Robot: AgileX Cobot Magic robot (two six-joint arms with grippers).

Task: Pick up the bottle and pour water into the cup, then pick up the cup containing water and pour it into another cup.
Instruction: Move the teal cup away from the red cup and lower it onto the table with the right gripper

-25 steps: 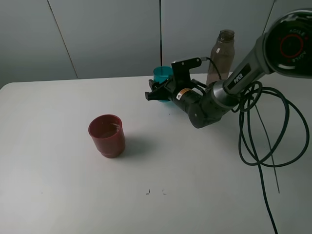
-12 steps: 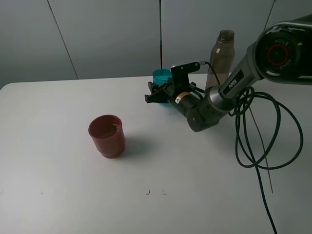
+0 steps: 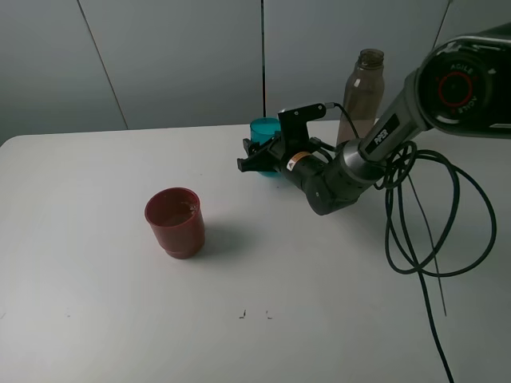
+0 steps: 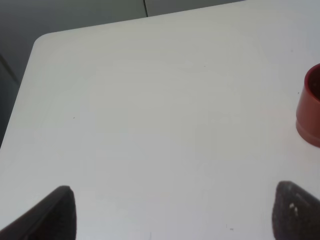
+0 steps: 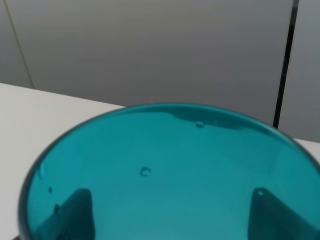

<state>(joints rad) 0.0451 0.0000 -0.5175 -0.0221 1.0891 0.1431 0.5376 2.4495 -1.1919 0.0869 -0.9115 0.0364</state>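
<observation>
The cup (image 3: pixel 263 130), a translucent teal tumbler, is upright near the table's back edge with my right gripper (image 3: pixel 257 162) shut on it. In the right wrist view the cup (image 5: pixel 165 165) fills the frame, with droplets on its inner wall. My right gripper (image 5: pixel 170 220) shows through the wall as dark fingers (image 5: pixel 70 215) on both sides. The bottle (image 3: pixel 363 92) stands uncapped behind the right arm. Another cup (image 3: pixel 175 222), squat and red, sits left of centre. It also shows as another cup (image 4: pixel 311 107) at the left wrist view's edge. My left gripper (image 4: pixel 172 215) is open over bare table.
Black cables (image 3: pixel 423 223) loop over the table's right side beside the right arm. The rounded back-left table corner (image 4: pixel 42 42) meets a dark gap. A grey panelled wall stands behind the table. Two small marks (image 3: pixel 254 313) lie on the front of the white surface.
The right arm has shifted slightly, and the teal cup in its grip has come a little down. The red cup and the bottle have not moved.
</observation>
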